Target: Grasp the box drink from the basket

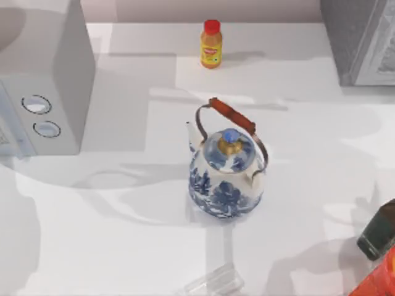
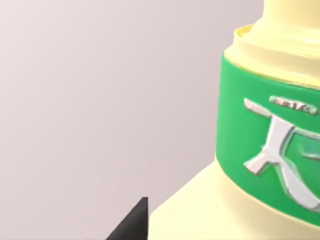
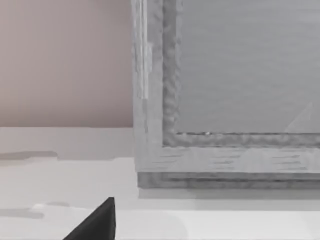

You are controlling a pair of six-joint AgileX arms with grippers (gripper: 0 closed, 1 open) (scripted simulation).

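Microwave (image 1: 43,92): largest item, at 9 to 10 o'clock on the table in the top view, two round dials on its face.
Grey cabinet (image 1: 361,40): at 1 to 2 o'clock; the right wrist view looks at its framed front (image 3: 225,100) across bare tabletop.
Kettle (image 1: 227,169): blue-and-white porcelain, at the centre, upright, its hoop handle with a brown grip swung toward 12 o'clock.
Box drink (image 2: 260,150): pale-yellow bottle with a green band, very close in the left wrist view, its neck rising out of the frame; its long axis looks roughly upright there. No basket can be made out, so what it stands in is unclear.
Orange bottle (image 1: 211,44): small, red-capped, at 12 o'clock, well apart from the kettle; not the target.
Left gripper: one dark fingertip (image 2: 132,222) sits just beside the bottle's shoulder; whether the jaws are spread or closed on it cannot be told.
Right gripper: a dark fingertip (image 3: 97,222) hangs over the table, aimed at the cabinet, nothing near it; its opening cannot be told.
Key relation: the left arm is much the nearer, with the bottle straight ahead of its fingers; judged so, the grasp falls to it.
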